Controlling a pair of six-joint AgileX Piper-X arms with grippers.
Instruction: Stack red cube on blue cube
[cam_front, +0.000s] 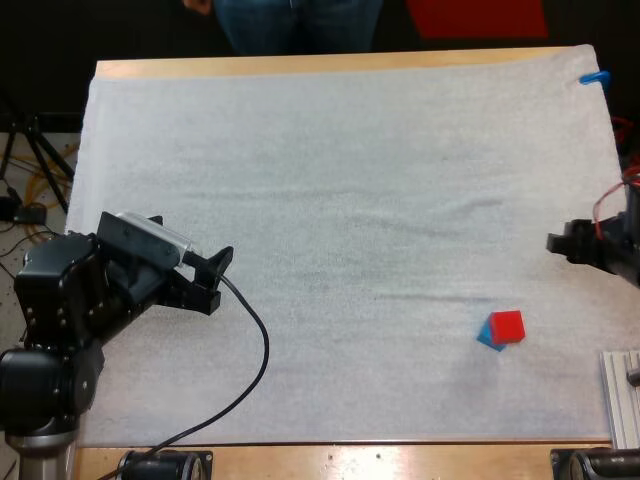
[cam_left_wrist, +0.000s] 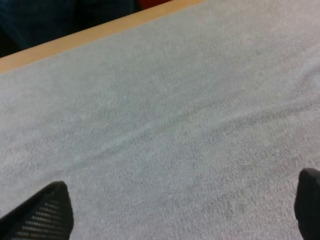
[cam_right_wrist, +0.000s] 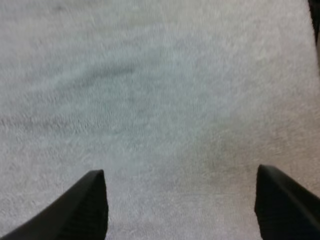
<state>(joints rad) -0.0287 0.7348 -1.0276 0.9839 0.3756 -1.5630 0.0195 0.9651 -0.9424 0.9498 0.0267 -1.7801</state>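
Red cube (cam_front: 507, 325), resting on top of the blue cube (cam_front: 489, 339) and turned slightly askew, so that a blue corner and edge show at its near-left side. The pair stands on the white mat (cam_front: 350, 180), toward the mat's near right part in the high view. My right gripper (cam_front: 556, 242), at the mat's right edge, lies beyond the stack and apart from it; its fingers (cam_right_wrist: 85, 205) stand spread over bare mat, grasping nothing. My left gripper (cam_front: 218, 278), over the mat's left side and well apart from the cubes, is released too, fingers (cam_left_wrist: 47, 212) wide apart above bare mat. The wooden table (cam_front: 300, 64) shows as a strip past the mat's far edge, with a person's legs (cam_front: 295, 25) behind it.
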